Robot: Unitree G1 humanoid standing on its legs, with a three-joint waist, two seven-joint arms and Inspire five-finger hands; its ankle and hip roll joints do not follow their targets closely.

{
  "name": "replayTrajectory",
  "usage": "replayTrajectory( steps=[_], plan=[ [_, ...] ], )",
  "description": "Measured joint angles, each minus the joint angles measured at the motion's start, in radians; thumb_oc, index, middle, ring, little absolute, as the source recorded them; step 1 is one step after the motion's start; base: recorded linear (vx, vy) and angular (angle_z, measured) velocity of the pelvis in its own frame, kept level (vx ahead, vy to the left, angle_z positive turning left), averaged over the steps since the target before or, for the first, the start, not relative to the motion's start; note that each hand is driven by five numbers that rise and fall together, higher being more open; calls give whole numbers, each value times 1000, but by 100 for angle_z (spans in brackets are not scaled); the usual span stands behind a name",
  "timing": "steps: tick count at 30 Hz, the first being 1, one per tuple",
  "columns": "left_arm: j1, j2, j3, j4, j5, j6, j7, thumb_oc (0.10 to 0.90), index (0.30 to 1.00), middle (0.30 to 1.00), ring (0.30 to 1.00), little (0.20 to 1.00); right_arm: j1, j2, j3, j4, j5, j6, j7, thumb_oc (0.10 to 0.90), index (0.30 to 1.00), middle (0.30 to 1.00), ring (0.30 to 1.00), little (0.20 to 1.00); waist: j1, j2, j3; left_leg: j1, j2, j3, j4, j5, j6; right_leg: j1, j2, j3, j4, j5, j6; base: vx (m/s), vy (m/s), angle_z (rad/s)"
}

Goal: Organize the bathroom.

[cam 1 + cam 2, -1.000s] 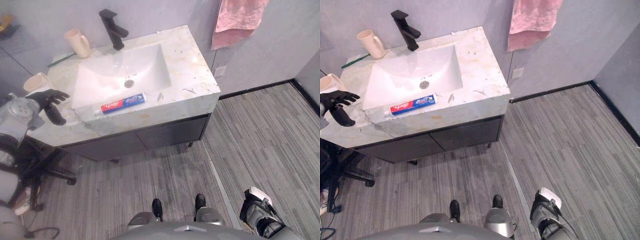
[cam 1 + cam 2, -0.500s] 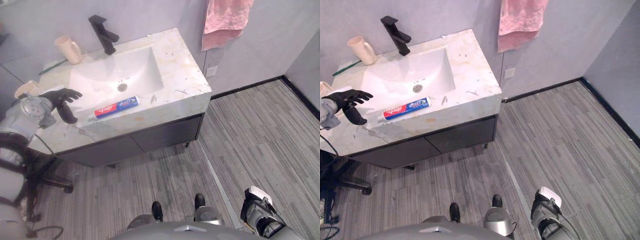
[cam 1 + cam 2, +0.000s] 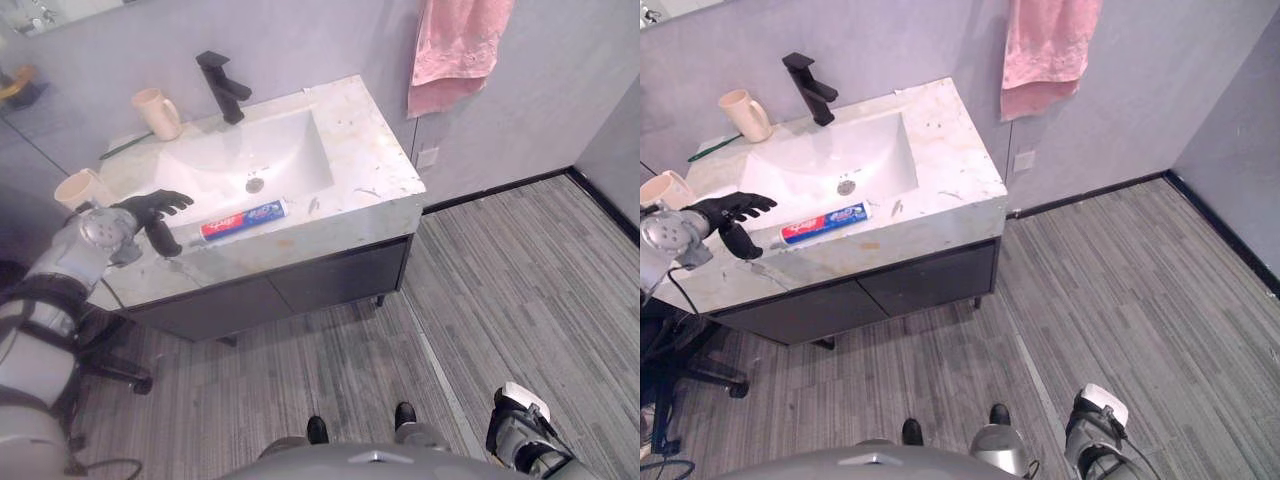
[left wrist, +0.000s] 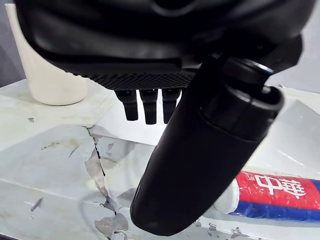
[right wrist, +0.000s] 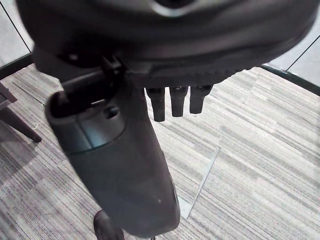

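Far left edge of the counter point(image 3: 385, 175): a cream cup point(image 3: 80, 188), round, partly cut off behind the left arm. Left hand point(image 3: 150, 212), dark and matte, hovers over the counter's left front part; its fingers point(image 3: 176, 199) are spread and fairly straight, thumb pointing down, holding nothing. In the left wrist view the ribbed palm and thick smooth thumb block most of the scene; past them the cap end of the toothpaste tube point(image 4: 272, 196) lies just beside the thumb, not touched as far as can be seen.

Counter: pale marble with yellowish veining, chipped or peeling patches at the left front. Second cream mug point(image 3: 157, 113) with handle stands at the back left; a thin green toothbrush point(image 3: 125, 147) lies near it. White rectangular basin point(image 3: 250, 160), glossy, metal drain in the middle. Black angular tap point(image 3: 222, 86) behind it. The toothpaste tube, red, white and blue, lies flat on the front rim of the basin, between the basin and the counter's edge.

Dark cabinet doors point(image 3: 290, 285) below. Grey striped plank floor point(image 3: 520, 290). Pink towel point(image 3: 455, 50), soft and fringed, hangs on the grey wall, its top cut off.

Right hand point(image 5: 125, 165) hangs low above the floor, fingers relaxed and empty.
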Motion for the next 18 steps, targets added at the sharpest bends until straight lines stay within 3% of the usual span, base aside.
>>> replayTrajectory(
  steps=[14, 16, 17, 18],
  plan=[
    [43, -13, 6, -48, 0, 8, 117, 800, 900, 900, 900, 900, 5, 0, 9, 1, -2, 1, 3, 800, 900, 900, 900, 900, 9, 0, -6, -5, 2, 0, -1, 2, 3, -4, 0, -1, 0, 2, 2, 0, 0, 0],
    [81, -24, 36, -58, 3, 17, 220, 800, 900, 900, 900, 900, 5, 1, 19, 1, -2, 0, 4, 800, 900, 900, 900, 900, 11, -3, -6, -6, 6, 0, -1, 3, 3, -4, 1, -2, 0, 1, 3, 0, 0, 0],
    [81, -24, 36, -58, 3, 17, 220, 800, 900, 900, 900, 900, 5, 1, 19, 1, -2, 0, 4, 800, 900, 900, 900, 900, 11, -3, -6, -6, 6, 0, -1, 3, 3, -4, 1, -2, 0, 1, 3, 0, 0, 0],
    [81, -24, 47, -42, 13, 33, 300, 800, 900, 900, 900, 900, 4, 2, 21, 4, -2, -4, 7, 800, 900, 900, 900, 900, 13, -12, -8, -8, 9, -1, -1, 5, 3, -5, 3, -3, -1, 2, 1, 0, 0, 0]
  ],
)
